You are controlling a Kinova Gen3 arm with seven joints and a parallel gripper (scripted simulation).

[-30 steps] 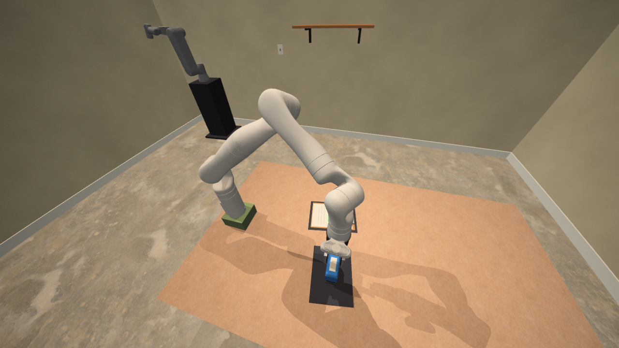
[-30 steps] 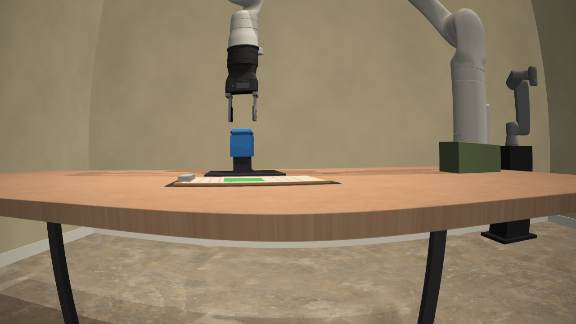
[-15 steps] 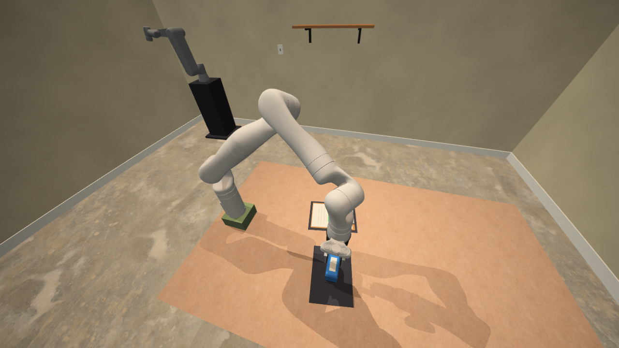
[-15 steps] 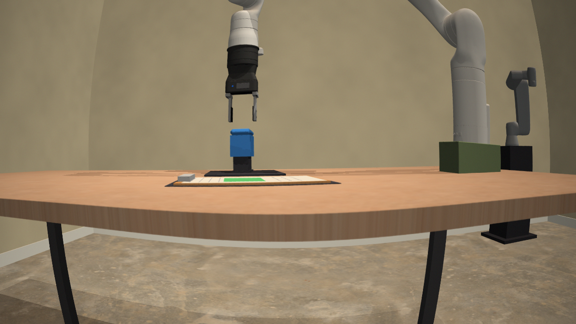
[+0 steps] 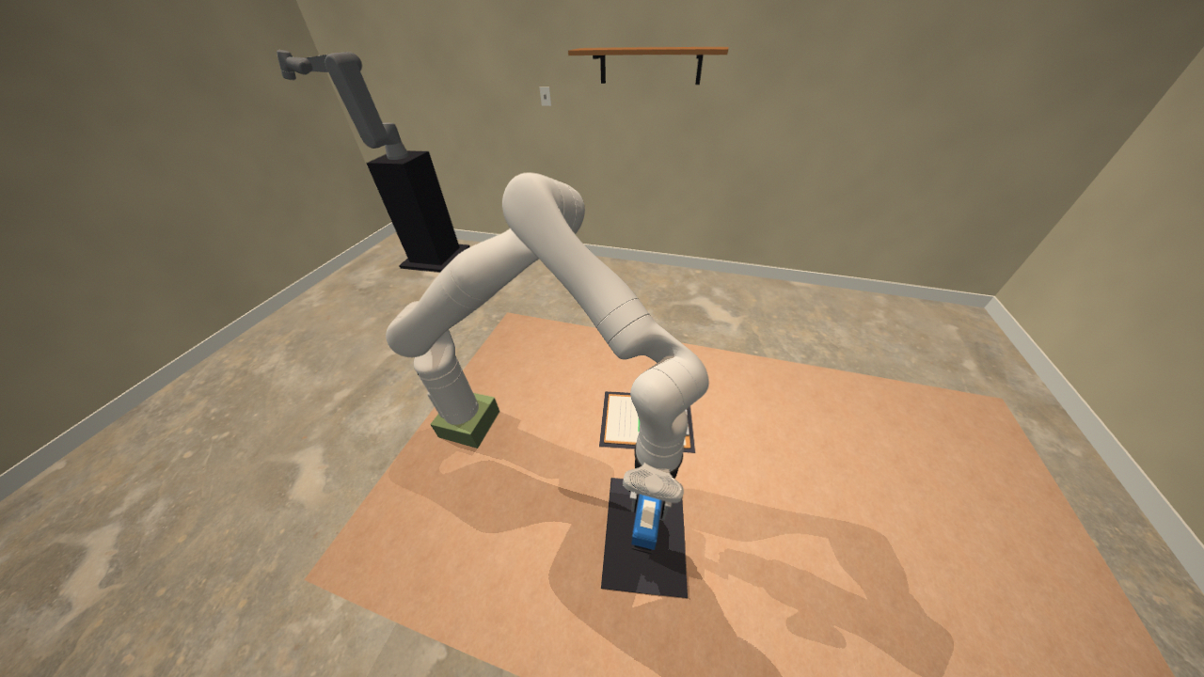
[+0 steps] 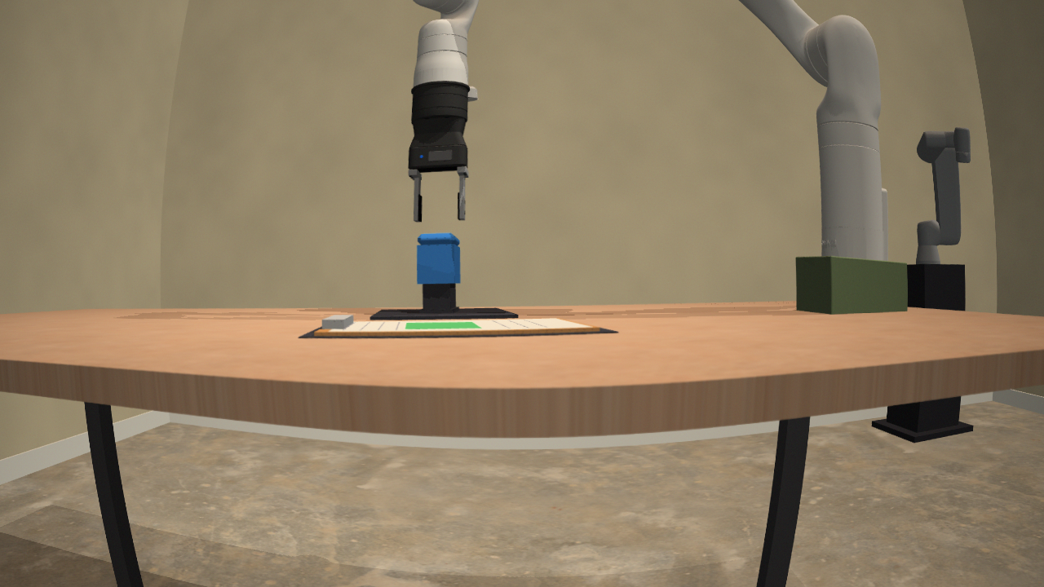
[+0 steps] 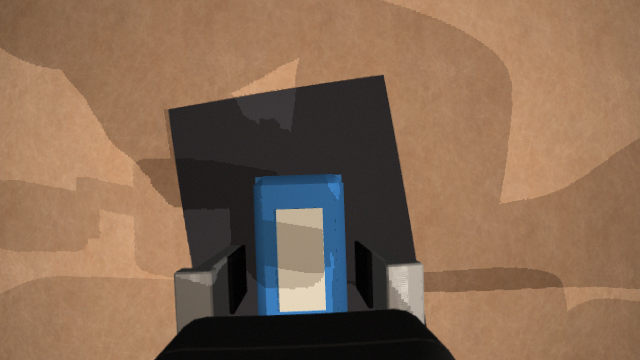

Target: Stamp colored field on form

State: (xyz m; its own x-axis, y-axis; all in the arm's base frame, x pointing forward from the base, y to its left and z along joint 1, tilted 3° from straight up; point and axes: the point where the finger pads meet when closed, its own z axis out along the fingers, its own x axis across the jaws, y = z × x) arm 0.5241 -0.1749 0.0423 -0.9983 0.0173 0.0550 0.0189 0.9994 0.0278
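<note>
— Where is the stamp (image 6: 438,261) sitting?

— It is standing upright on the dark mat (image 7: 320,140), in the lower middle of the wrist view, a pale label on its blue top.

— And the gripper (image 6: 438,196)?

— It is hanging directly above the stamp with a gap between; its jaws are standing fully apart, gripping nothing.

— Is the form (image 6: 510,324) showing?

— From the side its green field (image 6: 442,325) is showing plainly on the bench (image 6: 510,379). From the top, the arm (image 5: 665,403) is hiding the field and most of the form.
</note>
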